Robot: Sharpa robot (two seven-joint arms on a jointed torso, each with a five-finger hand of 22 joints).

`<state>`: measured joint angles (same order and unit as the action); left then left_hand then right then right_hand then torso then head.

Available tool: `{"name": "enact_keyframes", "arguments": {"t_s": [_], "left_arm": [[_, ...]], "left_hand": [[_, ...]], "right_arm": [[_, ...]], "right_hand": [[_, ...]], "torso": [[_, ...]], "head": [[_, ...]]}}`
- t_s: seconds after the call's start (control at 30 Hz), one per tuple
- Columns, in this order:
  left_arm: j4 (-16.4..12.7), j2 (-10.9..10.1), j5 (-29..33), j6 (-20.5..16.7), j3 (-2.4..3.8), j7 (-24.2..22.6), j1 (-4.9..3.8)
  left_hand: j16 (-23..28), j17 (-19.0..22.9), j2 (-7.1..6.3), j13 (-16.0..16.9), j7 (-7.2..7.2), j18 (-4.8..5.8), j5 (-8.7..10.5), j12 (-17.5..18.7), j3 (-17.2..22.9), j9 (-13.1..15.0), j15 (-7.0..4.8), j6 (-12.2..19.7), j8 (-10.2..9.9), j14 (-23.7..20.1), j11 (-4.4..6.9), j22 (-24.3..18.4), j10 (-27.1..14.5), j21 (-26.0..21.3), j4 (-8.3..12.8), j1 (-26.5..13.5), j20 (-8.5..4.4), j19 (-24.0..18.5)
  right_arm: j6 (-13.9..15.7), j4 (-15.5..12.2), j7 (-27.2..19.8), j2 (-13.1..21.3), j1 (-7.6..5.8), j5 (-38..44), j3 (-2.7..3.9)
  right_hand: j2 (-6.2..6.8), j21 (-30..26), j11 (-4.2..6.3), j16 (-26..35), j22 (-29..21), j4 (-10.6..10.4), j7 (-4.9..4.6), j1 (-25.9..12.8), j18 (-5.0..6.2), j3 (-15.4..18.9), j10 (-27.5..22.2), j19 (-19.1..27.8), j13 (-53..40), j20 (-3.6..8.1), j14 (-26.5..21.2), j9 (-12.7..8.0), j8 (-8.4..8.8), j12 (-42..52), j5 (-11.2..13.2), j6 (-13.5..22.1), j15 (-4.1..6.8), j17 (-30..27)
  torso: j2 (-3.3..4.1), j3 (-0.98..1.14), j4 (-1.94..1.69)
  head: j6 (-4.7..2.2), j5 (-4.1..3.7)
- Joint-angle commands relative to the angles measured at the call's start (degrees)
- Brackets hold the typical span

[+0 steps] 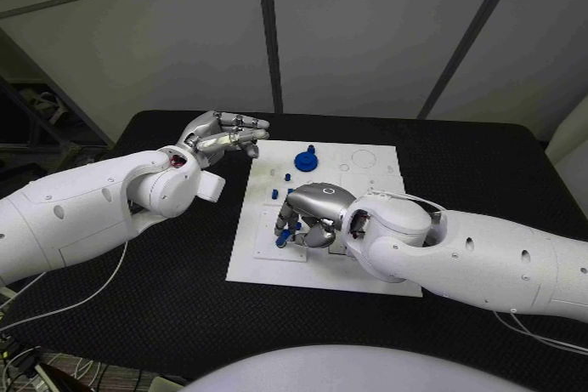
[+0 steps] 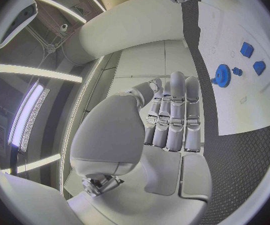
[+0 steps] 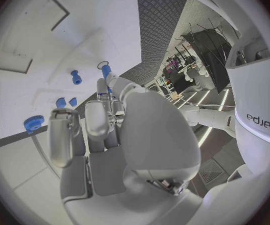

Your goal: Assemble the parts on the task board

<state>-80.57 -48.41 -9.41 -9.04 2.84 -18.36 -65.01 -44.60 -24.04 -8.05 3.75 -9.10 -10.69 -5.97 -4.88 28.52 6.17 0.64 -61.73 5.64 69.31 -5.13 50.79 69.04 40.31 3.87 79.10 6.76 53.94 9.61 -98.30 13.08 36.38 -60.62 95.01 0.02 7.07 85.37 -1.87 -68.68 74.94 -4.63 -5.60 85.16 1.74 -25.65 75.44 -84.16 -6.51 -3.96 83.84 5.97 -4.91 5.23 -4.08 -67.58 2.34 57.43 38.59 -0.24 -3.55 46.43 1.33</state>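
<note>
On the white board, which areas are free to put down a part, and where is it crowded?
Free: the task board's far right corner, beyond the blue gear, and its near strip below the right hand. Crowded: the left middle, where that hand sits over small blue parts. The left hand hovers off the far left corner.

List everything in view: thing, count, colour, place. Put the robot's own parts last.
Table: one, black, under everything.
Task board: one, white plate, middle of the table.
Gear: one, blue, on the board's far part.
Small parts: several, blue, on the board between the gear and the right hand; exact count unclear.
Part at the right hand's fingers: one, blue, near the board's left edge.
Left hand: silver, fingers curled, holding nothing, beyond the board's far left corner.
Right hand: silver, over the board, fingers at a blue part.
</note>
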Motion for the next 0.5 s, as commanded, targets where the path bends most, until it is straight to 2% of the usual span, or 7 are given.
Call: {"name": "enact_keyframes", "arguments": {"t_s": [0.03,0.33,0.43,0.5], "left_arm": [[0.0,0.0,0.2,0.7,0.05,-0.2,-0.07],[-0.1,-0.1,0.2,0.7,0.05,-0.2,-0.07],[-0.1,-0.1,0.2,0.6,0.05,-0.1,-0.07],[-0.1,-0.1,0.2,0.7,0.05,-0.1,-0.07]], "left_hand": [[0.2,0.1,0.58,0.1,0.03,0.22,0.01,-0.2,-0.2,0.1,0.01,-0.4,0.1,0.4,-0.14,-0.1,0.3,-0.3,0.0,-0.1,0.01,0.3],[0.2,0.1,0.58,0.1,0.03,0.22,0.01,-0.2,-0.2,0.1,0.01,-0.4,0.1,0.4,-0.14,-0.1,0.3,-0.3,0.0,-0.1,0.01,0.3],[0.2,0.1,0.58,0.1,0.03,0.22,0.01,-0.2,-0.2,0.1,0.01,-0.4,0.1,0.4,-0.14,-0.1,0.3,-0.3,0.0,-0.1,0.01,0.3],[0.3,0.1,0.66,0.1,0.02,0.23,0.01,-0.2,-0.3,0.1,0.01,-0.4,0.1,0.4,-0.15,-0.1,0.3,-0.3,0.0,-0.2,0.01,0.3]], "right_arm": [[-1.6,0.1,0.4,-0.2,-0.07,1.6,0.0],[-2.0,0.5,1.4,-0.7,-0.05,2.9,-0.05],[-2.5,0.4,1.6,-0.8,-0.04,3.2,-0.7],[-2.9,0.4,1.9,-1.0,-0.04,3.5,-1.03]], "right_hand": [[-0.08,-0.1,-0.22,0.1,12.0,0.2,-0.44,-0.6,-0.6,0.3,-0.1,-3.8,-0.1,0.37,0.9,0.1,-0.17,-0.2,-0.3,-0.1,0.22,-0.1],[-0.13,-0.2,-0.22,0.1,12.0,0.2,-0.42,-0.7,-0.59,0.3,-0.1,-3.8,-0.1,0.36,0.9,0.1,-0.16,-0.3,-0.3,-0.1,0.22,0.0],[-0.13,-0.2,-0.22,0.1,12.0,0.2,-0.42,-0.7,-0.59,0.3,-0.1,-3.8,-0.1,0.36,0.9,0.1,-0.16,-0.3,-0.3,-0.1,0.22,0.0],[-0.13,-0.2,-0.22,0.1,12.0,0.2,-0.42,-0.7,-0.59,0.3,-0.1,-3.8,-0.1,0.36,0.9,0.1,-0.16,-0.3,-0.3,-0.1,0.22,0.0]], "torso": [[-0.01,-0.03,-0.02],[0.01,-0.04,0.05],[-0.01,-0.02,0.12],[-0.05,-0.05,0.04]], "head": [[0.05,0.06],[0.11,0.08],[0.16,0.18],[0.21,0.1]]}}
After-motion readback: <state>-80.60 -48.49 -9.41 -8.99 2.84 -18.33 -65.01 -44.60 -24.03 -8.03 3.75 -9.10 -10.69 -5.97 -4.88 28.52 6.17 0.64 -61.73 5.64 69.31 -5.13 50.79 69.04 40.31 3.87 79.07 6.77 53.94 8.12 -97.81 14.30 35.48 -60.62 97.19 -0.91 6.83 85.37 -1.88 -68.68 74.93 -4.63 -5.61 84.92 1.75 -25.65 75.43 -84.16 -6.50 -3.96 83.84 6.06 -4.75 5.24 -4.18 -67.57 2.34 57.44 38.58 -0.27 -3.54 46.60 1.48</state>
